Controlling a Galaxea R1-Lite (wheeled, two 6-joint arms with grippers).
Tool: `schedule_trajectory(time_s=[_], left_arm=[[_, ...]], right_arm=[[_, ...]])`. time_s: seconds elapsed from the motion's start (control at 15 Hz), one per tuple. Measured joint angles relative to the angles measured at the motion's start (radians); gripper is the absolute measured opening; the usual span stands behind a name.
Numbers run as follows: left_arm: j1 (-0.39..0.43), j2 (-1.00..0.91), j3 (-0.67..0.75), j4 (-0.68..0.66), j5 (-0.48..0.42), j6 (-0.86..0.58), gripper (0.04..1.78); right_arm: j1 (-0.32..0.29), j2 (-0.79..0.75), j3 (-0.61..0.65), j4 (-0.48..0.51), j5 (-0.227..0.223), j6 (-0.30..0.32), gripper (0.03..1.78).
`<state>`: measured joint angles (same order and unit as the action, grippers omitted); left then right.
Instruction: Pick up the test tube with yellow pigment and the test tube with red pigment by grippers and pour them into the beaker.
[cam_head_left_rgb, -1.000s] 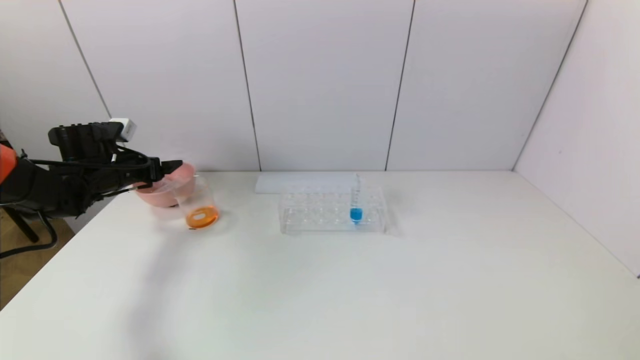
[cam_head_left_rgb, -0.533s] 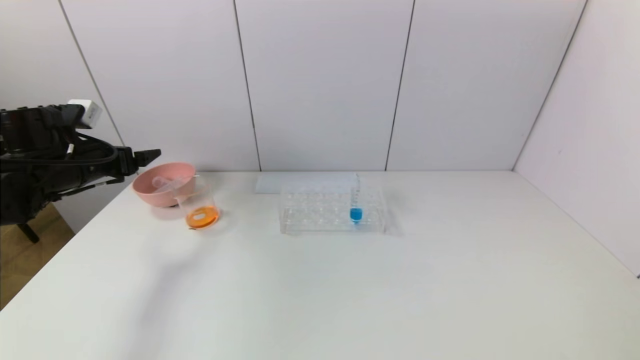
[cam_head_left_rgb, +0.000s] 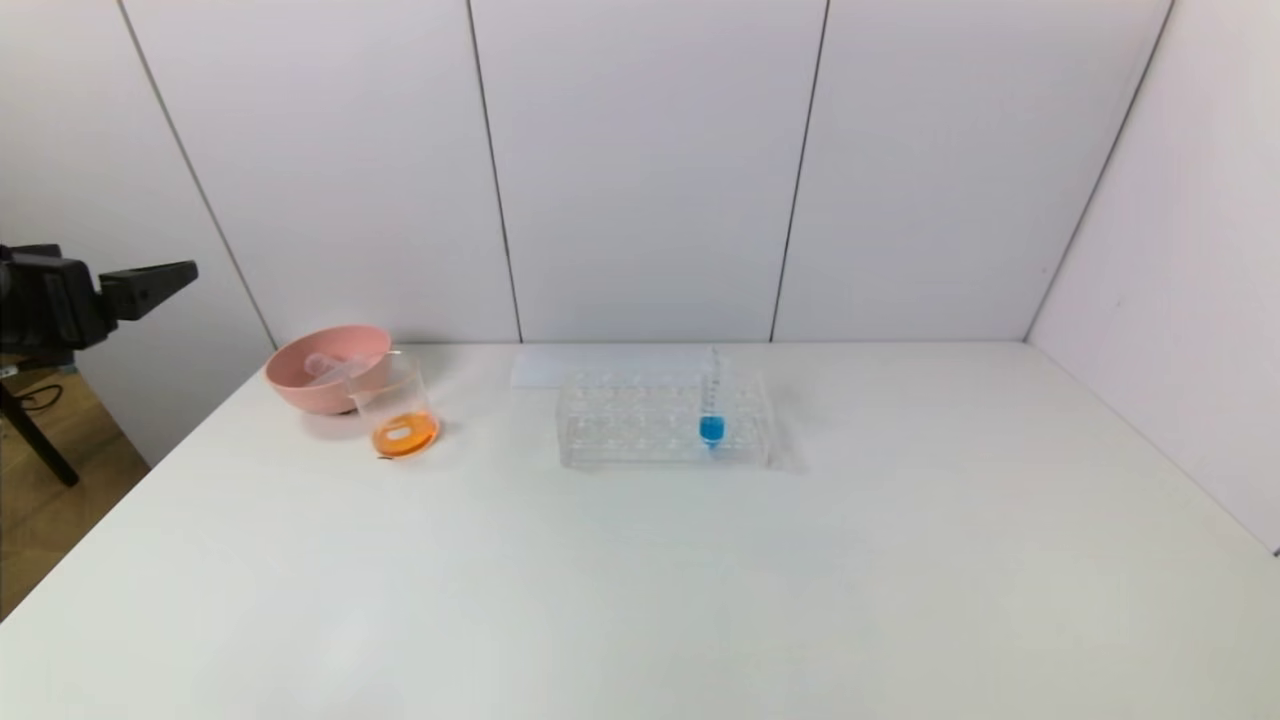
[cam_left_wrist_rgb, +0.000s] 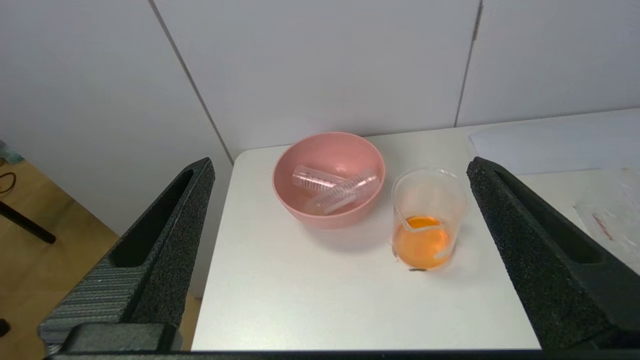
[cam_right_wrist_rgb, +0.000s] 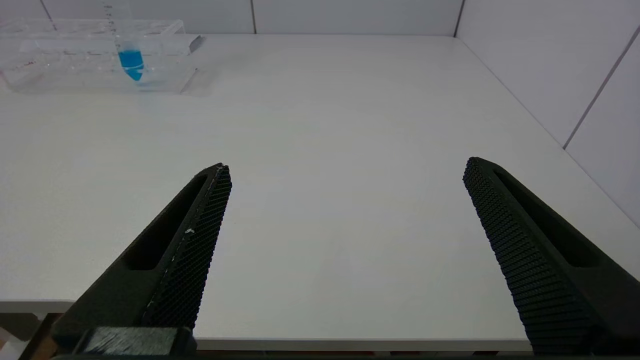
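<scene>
A: The left gripper (cam_left_wrist_rgb: 340, 210), where is it, and does it hold something?

B: It is off the table (cam_head_left_rgb: 700, 580), beyond the table's left edge, raised and pointing toward the wall; its fingers stand wide apart and nothing is between them; in the head view only one finger (cam_head_left_rgb: 148, 280) shows at the left border.

A: And the beaker?

B: The beaker (cam_head_left_rgb: 398, 405) stands upright near the far left corner of the table, well apart from that gripper; orange liquid lies in its bottom; it is just beside the pink bowl (cam_head_left_rgb: 322, 372), on the bowl's right side and a little closer to the robot; whether they touch I cannot tell.

A: The two tubes of the task?

B: Two clear tubes (cam_left_wrist_rgb: 332, 190) lie crossed inside the pink bowl; they look empty, so which one was yellow and which red I cannot tell.

A: What else is on the table?

B: A clear rack (cam_head_left_rgb: 665, 420) in the middle at the back, with one blue-liquid tube (cam_head_left_rgb: 711, 405) upright in it.

A: The right gripper?

B: The right gripper (cam_right_wrist_rgb: 345, 250) hangs over the near right part of the table, fingers wide apart, empty, far from the beaker.
</scene>
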<state>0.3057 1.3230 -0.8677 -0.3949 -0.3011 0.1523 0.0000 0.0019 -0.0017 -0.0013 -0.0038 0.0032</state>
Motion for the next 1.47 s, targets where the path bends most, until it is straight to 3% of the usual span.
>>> schedule_trajectory(time_s=[0.4, 0.93, 1.47], left_arm=[[0.008, -0.251, 0.007, 0.209, -0.196, 0.012, 1.76], [-0.156, -0.534, -0.002, 0.453, -0.198, 0.013, 1.76], [-0.253, -0.884, 0.092, 0.619, -0.164, 0.048, 1.76]], right_arm=[[0.000, 0.000, 0.000, 0.000, 0.000, 0.000, 1.70], [0.000, 0.000, 0.000, 0.000, 0.000, 0.000, 1.70], [0.000, 0.000, 0.000, 0.000, 0.000, 0.000, 1.70]])
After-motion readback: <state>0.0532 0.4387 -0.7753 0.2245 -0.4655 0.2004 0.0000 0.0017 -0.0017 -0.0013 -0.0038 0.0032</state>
